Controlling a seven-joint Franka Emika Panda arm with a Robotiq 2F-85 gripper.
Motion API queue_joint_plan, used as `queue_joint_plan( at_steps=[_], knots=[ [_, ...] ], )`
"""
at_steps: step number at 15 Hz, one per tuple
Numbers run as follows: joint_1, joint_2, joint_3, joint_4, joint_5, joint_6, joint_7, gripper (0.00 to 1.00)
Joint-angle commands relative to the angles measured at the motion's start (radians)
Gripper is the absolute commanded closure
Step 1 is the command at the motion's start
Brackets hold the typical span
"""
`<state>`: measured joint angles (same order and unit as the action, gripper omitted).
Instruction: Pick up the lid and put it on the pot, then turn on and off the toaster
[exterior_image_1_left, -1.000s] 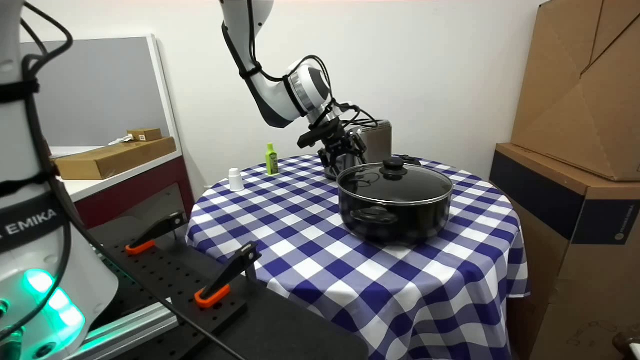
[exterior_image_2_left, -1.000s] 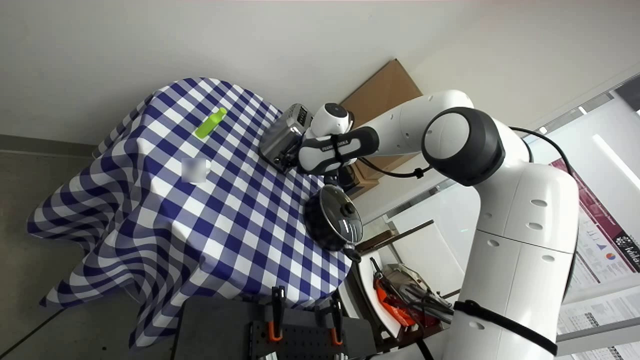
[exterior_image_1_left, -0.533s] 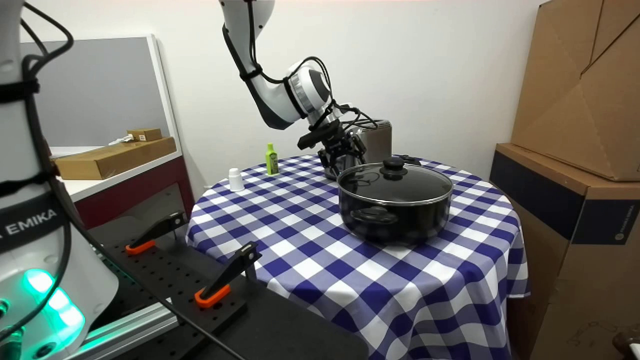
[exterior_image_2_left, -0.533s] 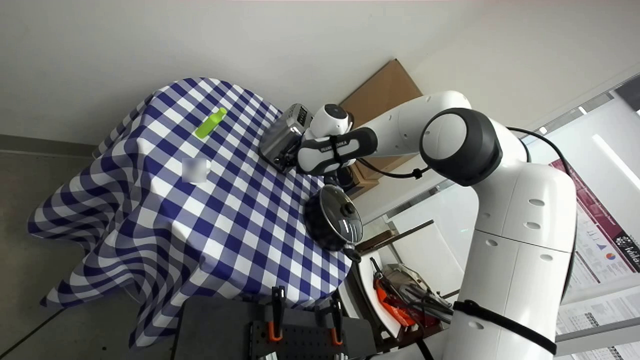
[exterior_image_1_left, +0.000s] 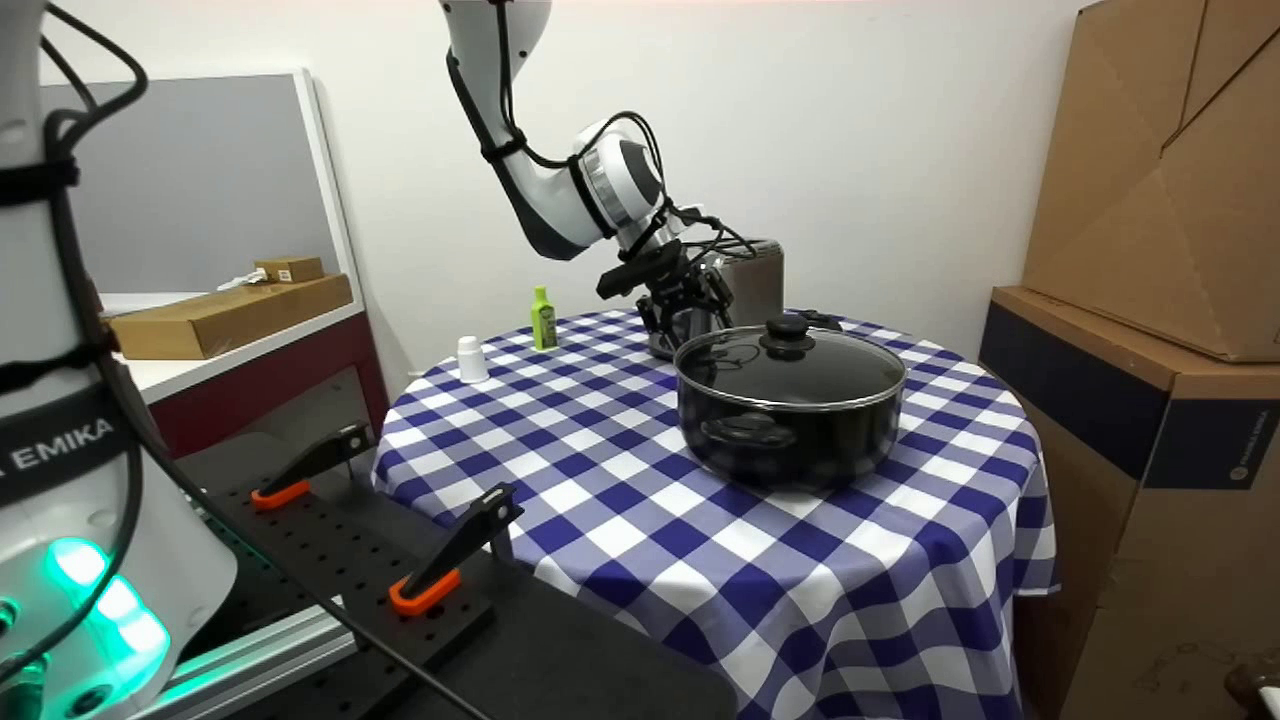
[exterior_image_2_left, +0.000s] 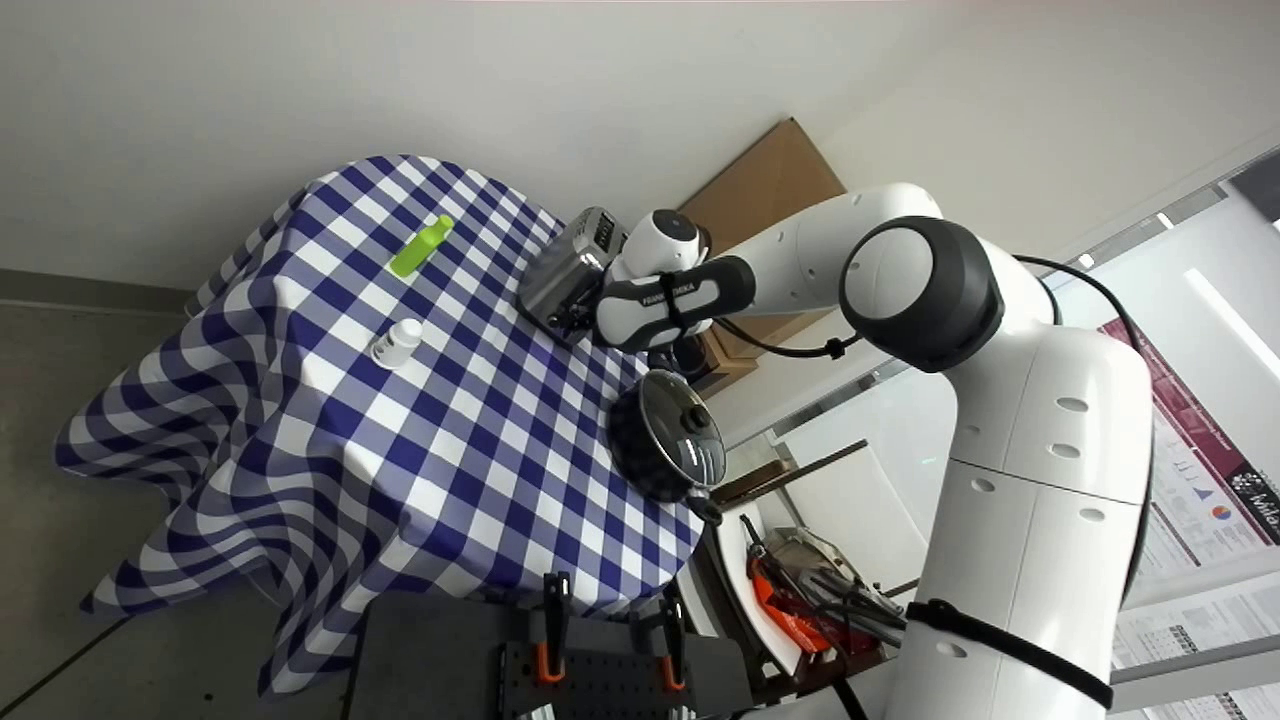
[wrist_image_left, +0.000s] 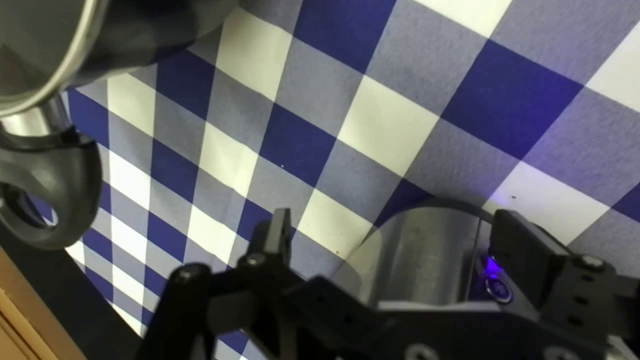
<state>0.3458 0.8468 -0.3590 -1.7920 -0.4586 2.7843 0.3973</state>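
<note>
The glass lid (exterior_image_1_left: 840, 365) lies flat on the black pot (exterior_image_1_left: 800, 445), knob up; lid (exterior_image_2_left: 672, 418) and pot (exterior_image_2_left: 635, 450) also show so in the other camera. In the wrist view parts of the lid (wrist_image_left: 37, 40) and pot (wrist_image_left: 150, 30) are at the top left. The silver toaster (exterior_image_1_left: 762, 285) stands at the back of the table; it also shows in an exterior view (exterior_image_2_left: 555, 280). My gripper (wrist_image_left: 390, 217) is open, its fingers on either side of the toaster's rounded end (wrist_image_left: 415, 255). The right finger is close by a round button glowing violet; contact is unclear.
A green bottle (exterior_image_1_left: 543, 320) and a white bottle (exterior_image_1_left: 472, 360) stand on the checked cloth (exterior_image_1_left: 620, 470). The pot stands close to the gripper and toaster. Large cardboard boxes (exterior_image_1_left: 1130, 180) stand beyond the table. Clamps (exterior_image_1_left: 460, 545) sit by the robot base.
The arm and gripper have hardly moved. The lid, pot and toaster stay in place. A faint violet tint shows on the cloth by the toaster now.
</note>
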Motion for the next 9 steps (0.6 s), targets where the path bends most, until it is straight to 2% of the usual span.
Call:
queue_joint_plan(
  at_steps=[1,9],
  knots=[
    [0.0,0.013,-0.008,0.003,0.026,0.054,0.004,0.0],
    [0.007,0.013,-0.023,-0.015,0.047,0.123,0.004,0.0]
  ],
)
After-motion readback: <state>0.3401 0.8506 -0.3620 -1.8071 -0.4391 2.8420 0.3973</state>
